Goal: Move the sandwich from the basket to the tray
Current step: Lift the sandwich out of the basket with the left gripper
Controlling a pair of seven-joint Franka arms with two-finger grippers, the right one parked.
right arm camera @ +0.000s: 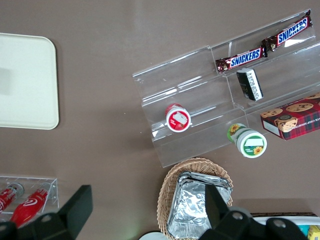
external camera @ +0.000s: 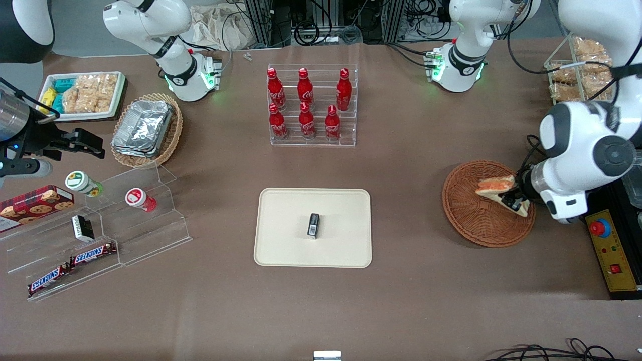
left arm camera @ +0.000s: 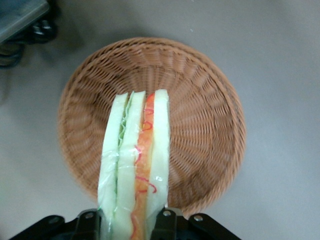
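While hovering above the basket (external camera: 476, 220), my gripper (left arm camera: 131, 226) grasps the sandwich (left arm camera: 134, 170), well apart from the tray (external camera: 281, 250).

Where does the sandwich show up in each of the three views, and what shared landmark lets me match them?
Front view: the sandwich is held by the gripper just above the round basket, at the working arm's end of the table.
Left wrist view: the sandwich is clamped on edge in the gripper, over the basket.
Right wrist view: not in it.
Shared landmark: the basket, in the front and left wrist views.
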